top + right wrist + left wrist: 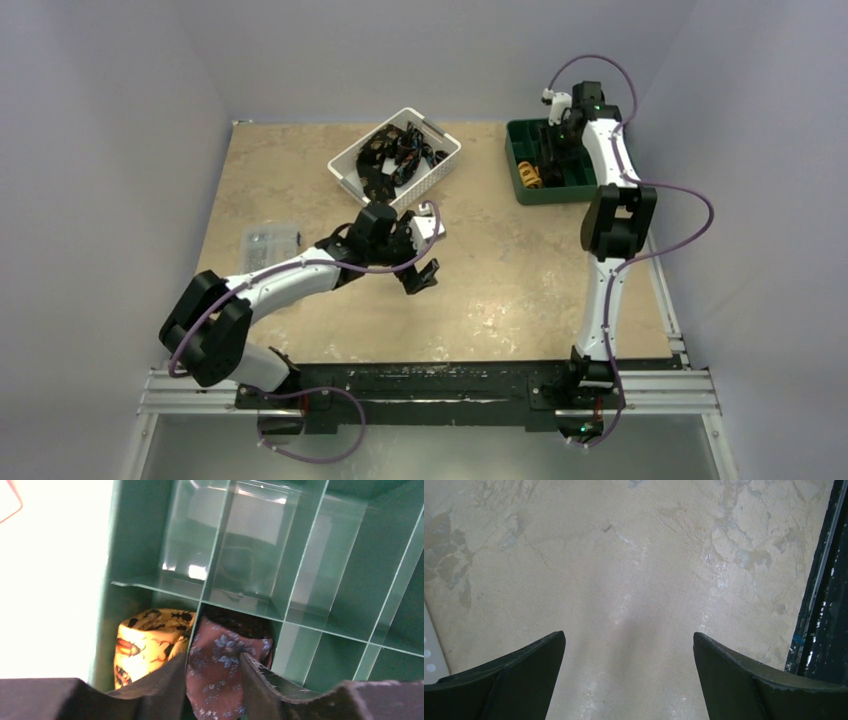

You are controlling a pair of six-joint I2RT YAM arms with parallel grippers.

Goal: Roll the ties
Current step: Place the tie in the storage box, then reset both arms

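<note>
A rolled brown-red tie (225, 645) with pale bluish flower marks stands in a compartment of the green divided tray (150, 540). My right gripper (214, 657) is opening around it, one finger on each side. In the top view the right gripper (555, 150) reaches down into the tray (515, 165) at the back right. Several dark ties (400, 155) lie tangled in a white basket (345, 170). My left gripper (628, 633) is open and empty over bare table; in the top view it (420, 272) hangs in front of the basket.
A rolled yellow tie (145, 640) with an insect print fills the compartment left of the brown-red tie; it also shows in the top view (528, 176). A clear plastic box (268, 243) lies at the left. A dark rail (826, 605) runs along the table's edge.
</note>
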